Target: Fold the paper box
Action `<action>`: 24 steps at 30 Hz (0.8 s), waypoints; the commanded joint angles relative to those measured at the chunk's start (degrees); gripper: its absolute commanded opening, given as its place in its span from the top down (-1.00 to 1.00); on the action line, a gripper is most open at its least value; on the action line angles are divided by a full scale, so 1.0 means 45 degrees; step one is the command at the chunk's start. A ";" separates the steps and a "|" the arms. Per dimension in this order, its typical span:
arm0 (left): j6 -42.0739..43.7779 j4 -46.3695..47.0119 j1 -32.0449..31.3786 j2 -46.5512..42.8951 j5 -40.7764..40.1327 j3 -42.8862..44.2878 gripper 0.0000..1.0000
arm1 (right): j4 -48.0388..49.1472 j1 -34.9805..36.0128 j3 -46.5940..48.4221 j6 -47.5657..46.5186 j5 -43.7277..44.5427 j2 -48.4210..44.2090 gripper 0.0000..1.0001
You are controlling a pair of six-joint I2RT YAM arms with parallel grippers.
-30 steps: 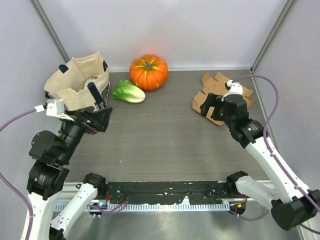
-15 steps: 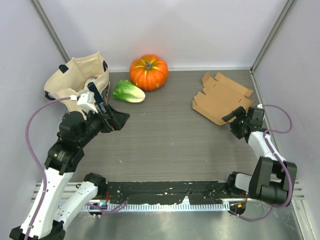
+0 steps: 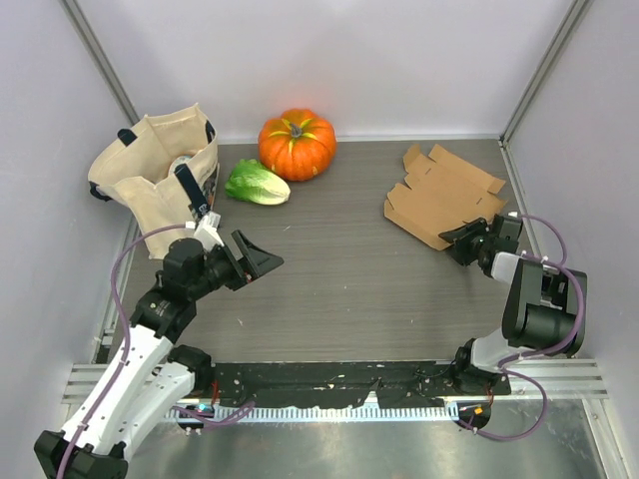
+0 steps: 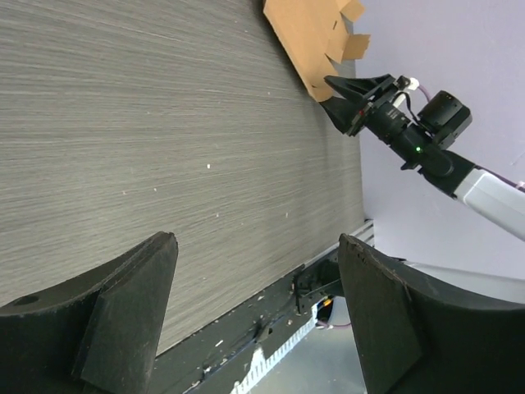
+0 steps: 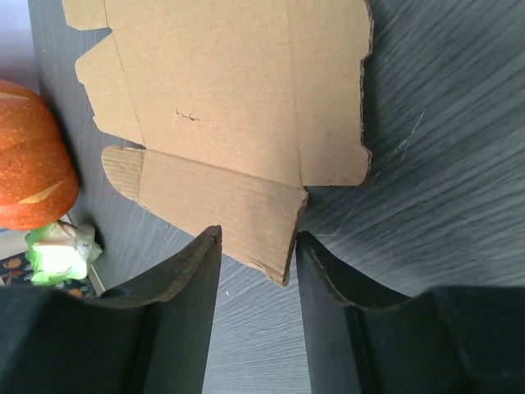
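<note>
The paper box [image 3: 440, 192] lies unfolded and flat at the back right of the table, tan cardboard with flaps and tabs. My right gripper [image 3: 454, 239] is low at its near edge. In the right wrist view the corner of the box's [image 5: 238, 98] near flap pokes between the two fingers of the right gripper [image 5: 257, 246], which stand partly apart with a gap showing. My left gripper [image 3: 265, 254] hovers over the left middle of the table, open and holding nothing. The left wrist view looks between the open left gripper [image 4: 256, 242] across to the box [image 4: 308, 33] and the right gripper [image 4: 349, 94].
An orange pumpkin [image 3: 297, 143] sits at the back centre with a green lettuce [image 3: 258, 184] beside it. A beige tote bag [image 3: 155, 175] stands at the back left. The frame's posts and the right wall are close to the box.
The left arm swung from beside the tote bag toward the table's middle. The right arm drew back from over the box to its near edge, and its jaws narrowed.
</note>
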 commanded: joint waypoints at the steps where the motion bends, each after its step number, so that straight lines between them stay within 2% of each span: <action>1: -0.0990 0.1551 -0.0392 -0.0110 -0.0193 -0.0393 -0.64 | 0.1311 0.0212 -0.0606 0.0518 0.0093 -0.0485 0.12; 2: -0.1128 0.1766 -0.0471 -0.0013 -0.0232 -0.0684 -0.64 | 0.1409 0.0232 -0.0704 0.0537 0.0152 -0.0544 0.19; 3: -0.1342 0.2020 -0.0549 0.0123 -0.0271 -0.0823 -0.63 | 0.1448 0.0251 -0.0879 0.0538 0.0172 -0.0545 0.37; 6: -0.1968 0.3113 -0.1154 0.0981 -0.0525 -0.1253 -0.61 | 0.1741 0.0329 -0.1173 0.0577 0.0172 -0.0487 0.56; 8: -0.2183 0.3622 -0.1953 0.1743 -0.1090 -0.1235 -0.59 | 0.1839 0.0368 -0.1271 0.0576 0.0114 -0.0506 0.74; 9: -0.2242 0.3798 -0.2304 0.1959 -0.1440 -0.1196 -0.59 | 0.1917 0.0407 -0.1446 0.0635 0.0036 -0.0583 0.90; 10: -0.2301 0.4070 -0.3042 0.2193 -0.2159 -0.1137 -0.60 | 0.2014 0.0466 -0.1563 0.0867 -0.0042 -0.0661 0.94; 12: -0.2729 0.4770 -0.4001 0.3032 -0.2828 -0.1039 -0.62 | 0.2172 0.0894 -0.1837 0.1025 -0.0159 -0.1089 0.97; 15: -0.3589 0.6564 -0.4494 0.4612 -0.2909 -0.1137 -0.71 | 0.2015 0.1460 -0.2247 0.1376 0.0094 -0.2024 0.98; 23: -0.4566 0.9402 -0.4807 0.8597 -0.2967 -0.0297 -0.87 | 0.1781 0.3315 -0.3866 0.3269 0.0835 -0.5112 0.99; 24: -0.4722 1.0236 -0.4808 0.9413 -0.2948 -0.0239 -0.89 | 0.1684 0.3588 -0.4005 0.3736 0.1184 -0.5502 0.98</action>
